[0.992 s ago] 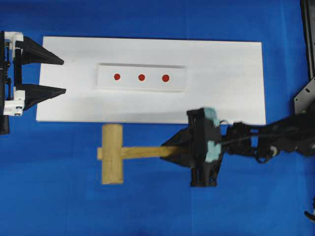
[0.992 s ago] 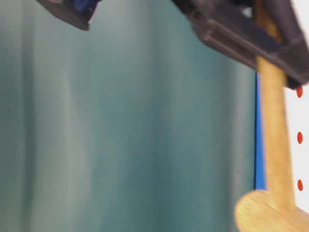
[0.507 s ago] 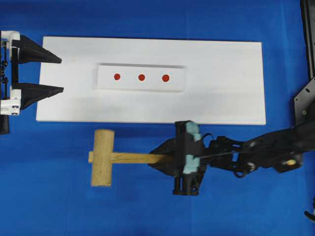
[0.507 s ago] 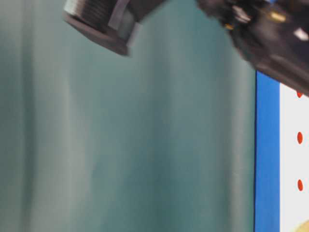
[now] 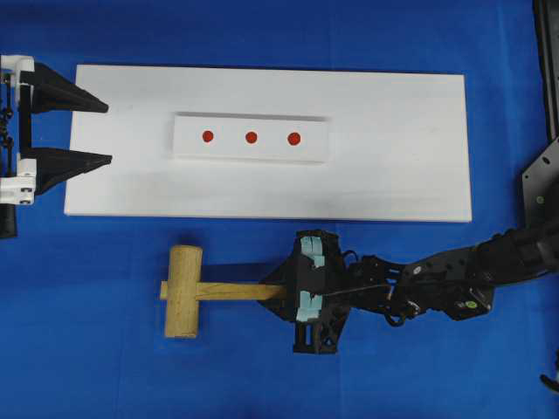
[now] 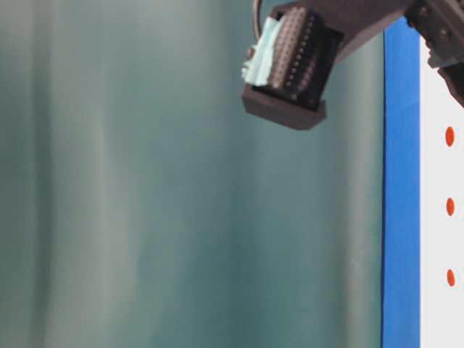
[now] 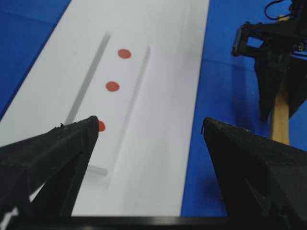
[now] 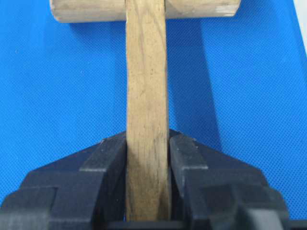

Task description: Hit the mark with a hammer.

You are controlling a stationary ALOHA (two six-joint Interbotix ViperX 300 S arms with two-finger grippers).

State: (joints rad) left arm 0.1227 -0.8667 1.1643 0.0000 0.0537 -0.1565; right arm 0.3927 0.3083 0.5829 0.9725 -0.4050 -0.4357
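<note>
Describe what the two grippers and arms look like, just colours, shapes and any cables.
The left gripper has two black, wedge-shaped fingers tapering to points, mounted on a white bracket. The right gripper is black, with pale teal tape patches on its body, a thin black cable along it, and a black jointed arm behind.

From overhead we look straight down on the whole scene: the board, the hammer and both arms. Our table-level view sits low and turned sideways, facing mostly blurred backdrop, sharing only the board's edge with its red dots and part of the right gripper. The left wrist view looks along the board between its fingers. The right wrist view looks close along the hammer.
</note>
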